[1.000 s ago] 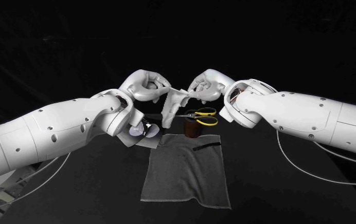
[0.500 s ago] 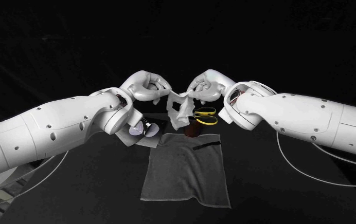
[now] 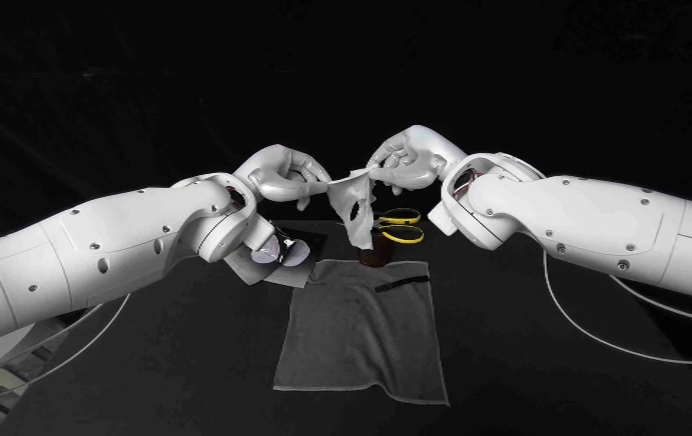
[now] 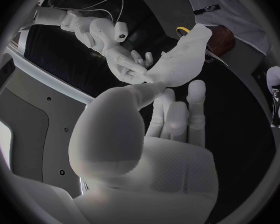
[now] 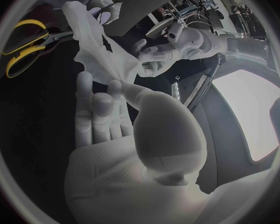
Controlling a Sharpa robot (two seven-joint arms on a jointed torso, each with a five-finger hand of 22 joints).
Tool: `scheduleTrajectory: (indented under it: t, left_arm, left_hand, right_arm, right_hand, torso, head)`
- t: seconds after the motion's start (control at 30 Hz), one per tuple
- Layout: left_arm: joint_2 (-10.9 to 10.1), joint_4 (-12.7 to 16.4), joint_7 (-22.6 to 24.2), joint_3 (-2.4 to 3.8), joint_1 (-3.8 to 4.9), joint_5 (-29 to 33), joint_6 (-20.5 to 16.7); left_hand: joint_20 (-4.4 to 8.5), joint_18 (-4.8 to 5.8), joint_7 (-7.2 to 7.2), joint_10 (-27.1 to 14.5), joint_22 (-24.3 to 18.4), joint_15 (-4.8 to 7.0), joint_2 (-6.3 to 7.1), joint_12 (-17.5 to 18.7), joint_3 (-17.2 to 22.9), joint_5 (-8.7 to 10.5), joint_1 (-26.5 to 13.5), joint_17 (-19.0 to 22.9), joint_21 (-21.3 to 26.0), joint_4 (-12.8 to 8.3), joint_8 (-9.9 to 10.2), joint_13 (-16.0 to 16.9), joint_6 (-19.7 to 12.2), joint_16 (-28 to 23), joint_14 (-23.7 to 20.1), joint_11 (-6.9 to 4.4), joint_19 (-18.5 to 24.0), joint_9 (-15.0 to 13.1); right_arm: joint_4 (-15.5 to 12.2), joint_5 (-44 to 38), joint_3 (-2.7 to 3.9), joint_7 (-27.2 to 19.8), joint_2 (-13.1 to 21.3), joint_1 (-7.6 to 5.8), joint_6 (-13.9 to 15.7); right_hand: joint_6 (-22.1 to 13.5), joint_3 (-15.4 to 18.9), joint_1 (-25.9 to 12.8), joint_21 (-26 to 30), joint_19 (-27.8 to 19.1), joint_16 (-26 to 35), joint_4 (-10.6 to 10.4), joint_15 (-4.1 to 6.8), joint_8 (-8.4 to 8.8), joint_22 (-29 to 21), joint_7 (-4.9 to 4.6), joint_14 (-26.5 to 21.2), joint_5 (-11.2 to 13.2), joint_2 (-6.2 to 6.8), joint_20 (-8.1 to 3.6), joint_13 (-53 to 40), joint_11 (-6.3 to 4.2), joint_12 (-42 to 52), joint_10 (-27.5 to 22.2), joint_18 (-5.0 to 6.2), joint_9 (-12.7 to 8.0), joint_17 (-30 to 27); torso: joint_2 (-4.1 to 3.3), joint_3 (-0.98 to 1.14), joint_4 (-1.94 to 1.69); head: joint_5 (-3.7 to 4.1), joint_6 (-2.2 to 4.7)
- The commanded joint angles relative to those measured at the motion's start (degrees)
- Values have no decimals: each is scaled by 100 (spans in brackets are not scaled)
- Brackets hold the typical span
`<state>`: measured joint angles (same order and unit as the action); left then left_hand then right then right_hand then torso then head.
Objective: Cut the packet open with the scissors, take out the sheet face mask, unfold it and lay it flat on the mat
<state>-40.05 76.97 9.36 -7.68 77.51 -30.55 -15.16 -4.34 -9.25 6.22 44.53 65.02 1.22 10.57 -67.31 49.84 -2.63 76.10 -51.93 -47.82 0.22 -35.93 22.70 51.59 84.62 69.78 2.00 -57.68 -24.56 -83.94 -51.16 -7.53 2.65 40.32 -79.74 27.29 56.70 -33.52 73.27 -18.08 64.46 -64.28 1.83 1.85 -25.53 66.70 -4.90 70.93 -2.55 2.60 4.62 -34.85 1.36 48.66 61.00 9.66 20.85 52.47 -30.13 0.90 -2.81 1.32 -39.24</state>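
- Step in hand, as judged: unfolding. The face mask (image 3: 351, 206) is out of its packet (image 3: 274, 254), which lies on the table just beside the far left corner of the mat (image 3: 361, 341), partly under the left arm.
- Left hand (image 3: 284, 174): raised above the table beyond the mat. It pinches one upper edge of the face mask between thumb and a finger, and the left wrist view shows its other fingers held out straight.
- Right hand (image 3: 408, 161): raised opposite and near the left hand. It pinches the other upper edge the same way, with its remaining fingers extended.
- Face mask: held in the air between the two hands. It hangs as a creased sheet and is only partly spread. Its lower end dangles over a brown object (image 3: 372, 253) at the far edge of the mat; whether they touch cannot be told.
- Scissors (image 3: 398, 226): on top of the brown object at the far edge of the mat, below the right hand.
- Recommended handling: draw the hands apart evenly and slowly. The sheet looks thin and limp, so a sharp pull may tear it or slip a pinch.
- Lift the hanging end clear of the brown object and scissors before carrying it over the mat.
- A dark strip (image 3: 401, 282) lies near the far right corner of the mat, so the face mask is best laid nearer the robot, lower end first.
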Motion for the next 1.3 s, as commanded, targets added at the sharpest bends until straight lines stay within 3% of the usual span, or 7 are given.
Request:
scheduleTrajectory:
  t: [0.03, 0.2, 0.43, 0.63, 1.03, 1.17, 1.3]
  left_arm:
    - [26, -28, -56, -5, -6, 126, -148]
    - [71, -41, 45, -21, -32, 297, -80]
    - [114, -33, 336, -32, -53, 756, 290]
    - [135, -62, 449, -34, -63, 1171, 543]
    - [220, -171, 452, -40, -165, 2097, 1166]
    - [234, -206, 409, -41, -195, 2331, 1338]
    - [249, -238, 352, -48, -214, 2427, 1431]
  left_hand:
    - [-29, -120, 43, -92, -22, -27, -35, 251, 61, -17, -115, 231, 65, -46, -79, -126, -22, -86, -172, 29, 107, -76]
    - [-85, -113, 92, -129, -20, -100, -111, 850, -1, -13, -183, 519, 93, -119, -79, -450, -60, -174, -391, 106, 196, -146]
    - [-212, -127, 179, 1389, 39, -231, -267, 3710, -115, -9, -247, 1817, 88, -186, 69, -1806, -111, -831, -804, 267, 445, -384]
    - [-262, -128, 246, 1837, -95, -281, -368, 5168, -27, -9, -308, 2160, 206, -39, -172, -1907, -486, -1173, -614, 356, 411, -816]
    - [-315, -130, 462, 2143, -534, -354, -783, 6302, 281, -11, -525, 1438, 507, 320, -1273, -1888, -1766, -1232, 136, 490, 46, -1721]
    - [-329, -130, 549, 2194, -590, -379, -935, 6340, 598, -23, -629, 1387, 535, 392, -1295, -1872, -2303, -1254, 169, 534, 5, -1725]
    - [-374, -123, 653, 2187, -592, -440, -918, 6356, 946, -21, -891, 1427, 512, 430, -934, -1865, -3135, -1304, 98, 608, 23, -1437]
  right_arm:
    - [-73, -4, 15, -64, 31, -28, -148]
    - [-103, -79, 24, -21, 28, -70, -172]
    - [-63, -127, 28, 33, -54, -98, -173]
    - [-122, -147, 32, 39, -72, -104, -147]
    - [-233, -172, 72, 63, -53, -155, -76]
    - [-273, -173, 100, 66, -43, -170, -54]
    - [-301, -166, 122, 71, -35, -189, -34]
  right_hand:
    - [20, -44, 15, -20, 26, 18, -4, 6, -127, 12, -9, 11, -23, -58, 1, -6, -27, -9, -6, 71, 393, -8]
    - [20, -44, 15, -20, 26, 18, -4, 6, -127, 12, -9, 11, -23, -58, 1, -6, -27, -9, -6, 71, 393, -8]
    - [20, -49, 15, -21, 25, 11, 0, 6, -126, 13, -9, 17, -23, -55, 0, -5, -27, -12, -7, 70, 393, 2]
    - [20, -49, 15, -21, 25, 11, 0, 6, -126, 13, -9, 17, -23, -55, 0, -5, -27, -12, -7, 70, 393, 2]
    - [21, -60, 10, -24, 24, 10, 3, 6, -126, 17, -10, 20, -23, -54, -1, -3, -26, -14, -5, 70, 393, 4]
    - [21, -60, 10, -24, 24, 10, 3, 6, -126, 17, -10, 20, -23, -54, -1, -3, -26, -14, -5, 70, 393, 4]
    - [21, -60, 10, -24, 24, 10, 3, 6, -126, 17, -10, 20, -23, -54, -1, -3, -26, -14, -5, 70, 393, 4]
  torso:
    - [-3, -2, 9]
    - [-5, -3, 5]
    - [-6, 0, 2]
    - [-3, -1, 3]
    - [-4, -2, 3]
    - [-2, 0, 3]
    - [2, -2, 2]
  head:
    - [2, 16]
    - [13, 3]
    - [3, 6]
    - [3, 11]
    - [16, 22]
    - [21, 17]
    - [27, 29]
